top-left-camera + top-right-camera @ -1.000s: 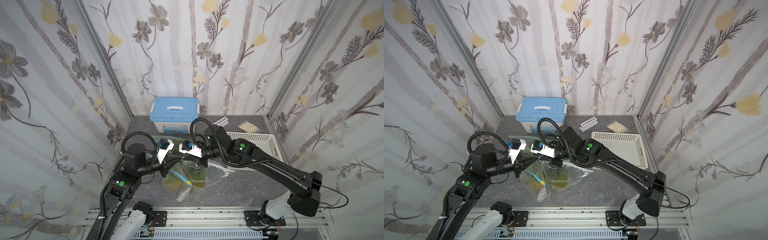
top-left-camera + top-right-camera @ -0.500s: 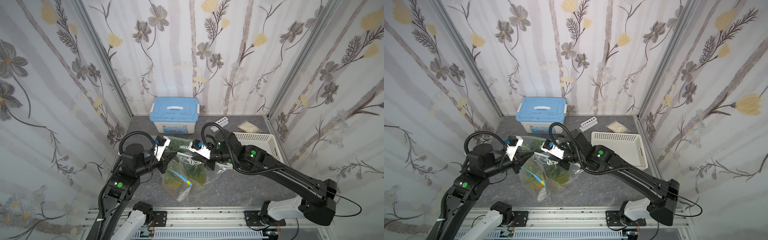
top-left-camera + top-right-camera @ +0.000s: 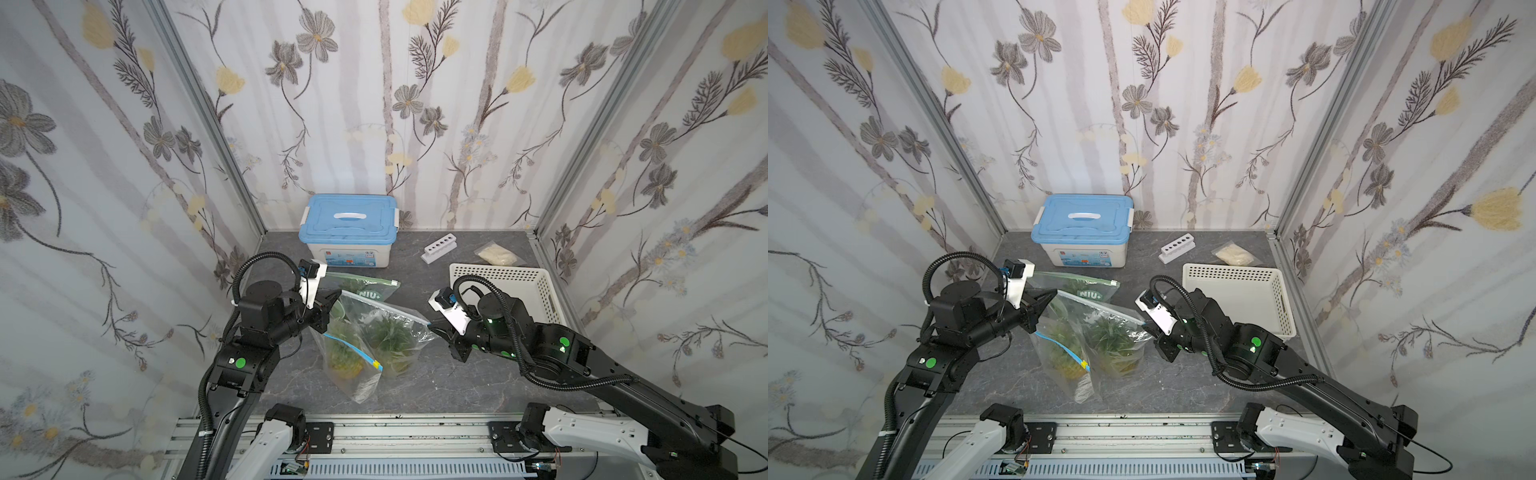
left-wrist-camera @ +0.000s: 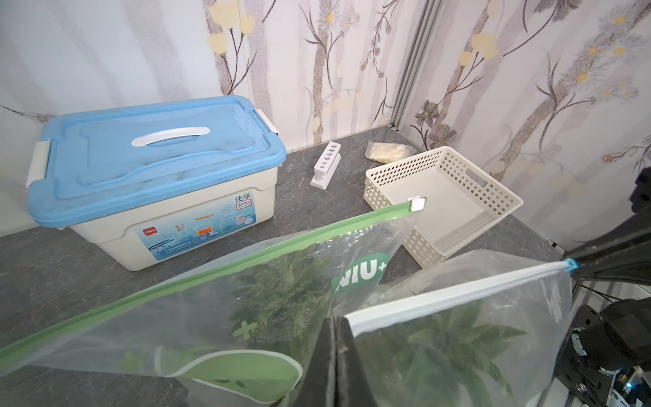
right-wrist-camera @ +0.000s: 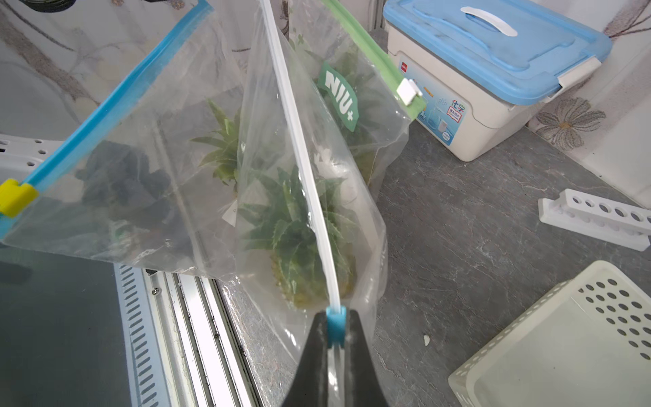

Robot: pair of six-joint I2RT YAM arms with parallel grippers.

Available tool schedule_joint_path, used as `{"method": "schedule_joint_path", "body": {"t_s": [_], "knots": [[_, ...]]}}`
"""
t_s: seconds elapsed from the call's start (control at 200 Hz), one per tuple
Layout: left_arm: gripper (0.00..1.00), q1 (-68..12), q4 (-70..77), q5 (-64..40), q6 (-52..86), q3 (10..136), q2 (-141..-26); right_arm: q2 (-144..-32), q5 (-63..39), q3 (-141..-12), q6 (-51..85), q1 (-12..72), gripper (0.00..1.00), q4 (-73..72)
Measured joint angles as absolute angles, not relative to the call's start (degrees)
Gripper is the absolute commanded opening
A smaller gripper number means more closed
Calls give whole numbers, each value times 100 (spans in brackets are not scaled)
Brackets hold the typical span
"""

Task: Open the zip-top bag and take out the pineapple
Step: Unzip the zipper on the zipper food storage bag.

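Three clear bags crowd the middle of the dark grey stone-look tabletop (image 3: pixel 457 386) in both top views, and one of them, the clear zip-top bag with a white seal strip (image 3: pixel 388 332), hangs stretched between the two arms. The left gripper (image 3: pixel 334 297), left of centre, has its fingers pressed together on one end of that strip. The right gripper (image 3: pixel 433 325), right of centre, pinches the small blue slider (image 5: pixel 334 326) at the other end. The strip runs taut as a single band, and whether it has parted cannot be told. Inside this bag sits the green-crowned pineapple (image 3: pixel 390 338), leaves up, with the bag's bottom resting on the table. Just behind it lies a clear bag with a green seal and white slider (image 3: pixel 368 286). In front hangs a clear bag with a blue seal and yellow slider (image 3: pixel 353 365), its lower corner close to the front edge by the metal rail (image 3: pixel 395 432). A white storage box with a blue lid (image 3: pixel 349 232) stands against the back wall. A white perforated plastic basket (image 3: pixel 498 272) sits near the right wall, well apart from the bags. A white test-tube rack (image 3: pixel 439 247) and a small clear packet of pale material (image 3: pixel 496 254) lie at the upper right. Bare table shows between bags and basket, and along the lower right.
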State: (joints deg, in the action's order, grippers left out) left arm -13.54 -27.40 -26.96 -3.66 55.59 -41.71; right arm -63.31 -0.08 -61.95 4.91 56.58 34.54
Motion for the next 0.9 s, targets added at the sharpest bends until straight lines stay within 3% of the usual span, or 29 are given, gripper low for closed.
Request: {"method": "schedule_joint_path", "body": {"t_s": [0.21,0.27,0.32,0.46,0.899], "knots": [[0,-1350,-2657,-2698,-228,5559,-4185,-5778,152,-5776,875,5658,8,3540],[0,-1350,-2635,-2757,-148,5557,-4195,-5636,150,-5686,950,5662,15,3498],[0,-1350,-2589,-2718,-141,5531,-4198,-5516,167,-5645,1009,5662,28,3533],[0,-1310,-2381,-2552,23,5415,-4176,-5443,325,-5798,1068,5664,42,3929],[0,-1457,-1328,-3476,655,4635,-3721,-7706,464,-7671,521,5531,42,3607]]}}
